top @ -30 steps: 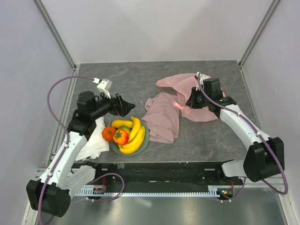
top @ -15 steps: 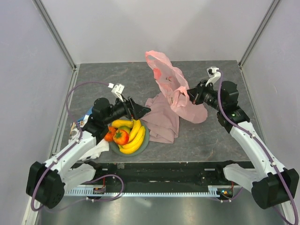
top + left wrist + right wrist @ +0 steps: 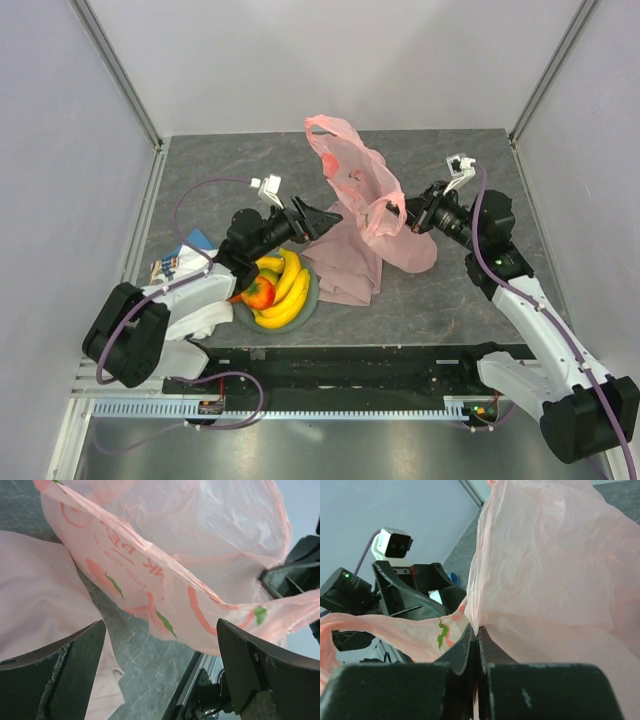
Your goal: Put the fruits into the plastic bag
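The plastic bag [image 3: 352,178] hangs lifted above the table, thin and pale pink with red and green print. My right gripper [image 3: 401,213] is shut on a fold of its edge [image 3: 479,625] and holds it up. My left gripper [image 3: 327,218] is open and points at the bag from the left. The bag's printed edge [image 3: 165,590] hangs just beyond its fingertips [image 3: 80,655], touching neither. The fruits lie on a grey-green plate [image 3: 313,293]: yellow bananas [image 3: 291,285] and a red round fruit [image 3: 259,292] show. My left arm partly hides the rest.
A dusty-pink cloth [image 3: 350,255] lies spread under the bag, also seen in the left wrist view as pink cloth [image 3: 35,595]. A white cloth [image 3: 205,315] and a blue packet [image 3: 178,262] lie at the left near the table's front edge.
The right gripper has raised the bag from the table into the air. The left arm has swung right, past the plate, toward the bag, and its jaws stand a little wider.
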`<state>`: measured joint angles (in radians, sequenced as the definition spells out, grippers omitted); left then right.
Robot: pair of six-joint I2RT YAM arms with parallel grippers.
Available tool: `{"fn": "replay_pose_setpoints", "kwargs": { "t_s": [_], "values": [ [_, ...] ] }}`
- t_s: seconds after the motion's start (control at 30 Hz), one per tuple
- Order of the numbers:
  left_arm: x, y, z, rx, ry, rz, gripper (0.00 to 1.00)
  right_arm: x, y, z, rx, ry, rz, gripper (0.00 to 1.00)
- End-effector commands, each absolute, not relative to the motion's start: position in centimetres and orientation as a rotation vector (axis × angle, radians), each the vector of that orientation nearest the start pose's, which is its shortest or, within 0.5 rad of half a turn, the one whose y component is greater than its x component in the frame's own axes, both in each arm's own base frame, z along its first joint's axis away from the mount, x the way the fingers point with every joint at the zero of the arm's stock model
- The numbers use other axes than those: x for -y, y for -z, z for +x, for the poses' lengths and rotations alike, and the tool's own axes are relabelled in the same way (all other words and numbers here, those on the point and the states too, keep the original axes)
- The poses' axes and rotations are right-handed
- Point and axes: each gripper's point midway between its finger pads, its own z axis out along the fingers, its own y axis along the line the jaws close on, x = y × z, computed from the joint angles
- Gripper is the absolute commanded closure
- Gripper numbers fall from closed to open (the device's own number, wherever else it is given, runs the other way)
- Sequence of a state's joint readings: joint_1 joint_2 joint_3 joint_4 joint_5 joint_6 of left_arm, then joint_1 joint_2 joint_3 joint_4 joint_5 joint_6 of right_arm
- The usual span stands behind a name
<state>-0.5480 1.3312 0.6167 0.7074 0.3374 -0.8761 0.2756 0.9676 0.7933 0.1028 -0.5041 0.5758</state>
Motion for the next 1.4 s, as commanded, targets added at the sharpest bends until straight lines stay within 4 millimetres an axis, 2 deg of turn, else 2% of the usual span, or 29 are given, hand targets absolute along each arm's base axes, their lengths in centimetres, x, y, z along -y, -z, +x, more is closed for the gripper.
{"fn": "replay_pose_setpoints", "kwargs": {
  "t_s": [0.0,0.07,0.1,0.13,0.23,0.4,0.47,0.63,0.77,0.97,1.07,1.17,1.2,1.27,1.3,1.37],
  "values": [
    [29.8,-26.7,32.4,-1.599,1.399,-0.068,0.01,-19.5,-32.1,28.7,-1.646,-1.081,-0.195,1.0],
    [30.5,-26.1,33.1,-1.616,1.412,-0.077,0.01,-19.5,-32.1,28.6,-1.645,-1.08,-0.201,1.0],
    [30.8,-26.7,33.5,-1.602,1.419,-0.078,0.01,-19.4,-32.1,28.5,-1.643,-1.078,-0.202,1.0],
    [31.1,-25.8,33.9,-1.624,1.417,-0.091,0.01,-19.4,-32.0,28.4,-1.648,-1.078,-0.203,1.0],
    [31.4,-27.0,34.6,-1.563,1.459,-0.12,0.01,-19.3,-31.7,28.2,-1.654,-1.071,-0.203,1.0],
    [32.2,-26.8,35.8,-1.554,1.508,-0.178,0.01,-19.2,-31.2,27.9,-1.668,-1.059,-0.208,1.0],
    [32.2,-27.3,36.0,-1.517,1.532,-0.197,0.01,-19.0,-30.8,27.9,-1.68,-1.048,-0.211,1.0],
    [32.5,-26.8,36.8,-1.516,1.541,-0.229,0.01,-18.9,-30.3,27.7,-1.696,-1.035,-0.218,1.0],
    [32.0,-27.4,36.8,-1.453,1.545,-0.271,0.01,-18.9,-29.8,27.7,-1.709,-1.027,-0.22,1.0],
    [34.4,-26.9,36.6,-1.516,1.573,-0.201,0.01,-18.8,-29.1,27.9,-1.726,-1.013,-0.218,1.0],
    [36.0,-25.8,36.4,-1.578,1.597,-0.155,0.01,-18.8,-29.0,27.9,-1.728,-1.012,-0.224,1.0],
    [36.8,-25.5,36.1,-1.591,1.621,-0.099,0.23,-18.7,-28.9,28.0,-1.731,-1.003,-0.22,1.0],
    [36.9,-25.5,36.1,-1.596,1.62,-0.086,0.42,-18.7,-28.7,27.9,-1.737,-1.004,-0.22,1.0],
    [37.1,-25.1,36.0,-1.625,1.6,-0.059,0.58,-18.7,-28.6,27.9,-1.741,-1.001,-0.22,1.0],
    [37.2,-25.1,36.1,-1.633,1.59,-0.049,0.69,-18.7,-28.6,27.9,-1.743,-1.001,-0.219,1.0],
    [37.2,-24.8,35.9,-1.644,1.562,-0.011,0.82,-18.7,-28.4,27.9,-1.747,-0.997,-0.219,1.0]
  ]
}}
